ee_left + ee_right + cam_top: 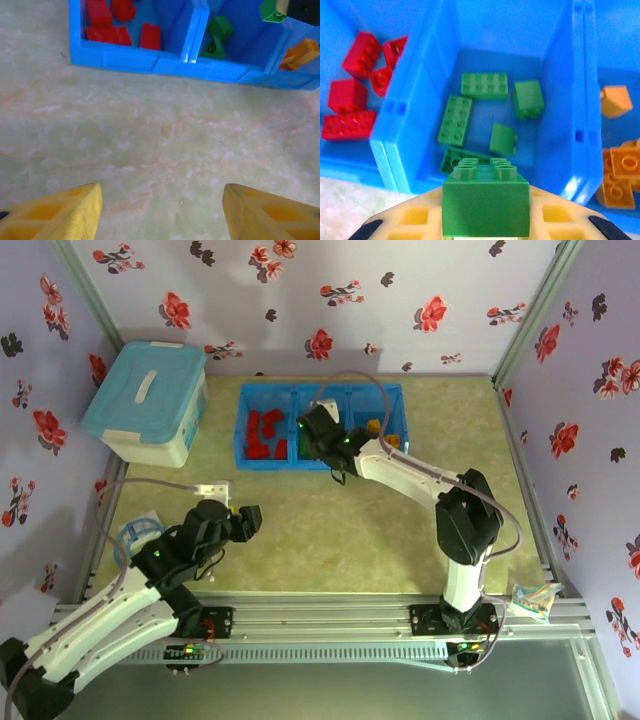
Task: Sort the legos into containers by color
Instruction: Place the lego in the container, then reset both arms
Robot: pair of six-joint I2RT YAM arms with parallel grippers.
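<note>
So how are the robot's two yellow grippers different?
The left gripper is open and empty; the right gripper is shut on a green studded plastic brick. The left hangs over the pale table; the right is over the blue plastic tray's middle compartment. Both have yellow fingers.

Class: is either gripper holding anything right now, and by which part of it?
The right gripper pinches a green lego by two opposite side faces, studs facing out. The left gripper is open, empty.

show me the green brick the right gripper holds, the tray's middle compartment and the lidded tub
green brick [486,202], right wrist view, its front face below the studs
middle compartment [559,125], right wrist view, its right inner wall
lidded tub [130,412], top external view, its pale blue lid
</note>
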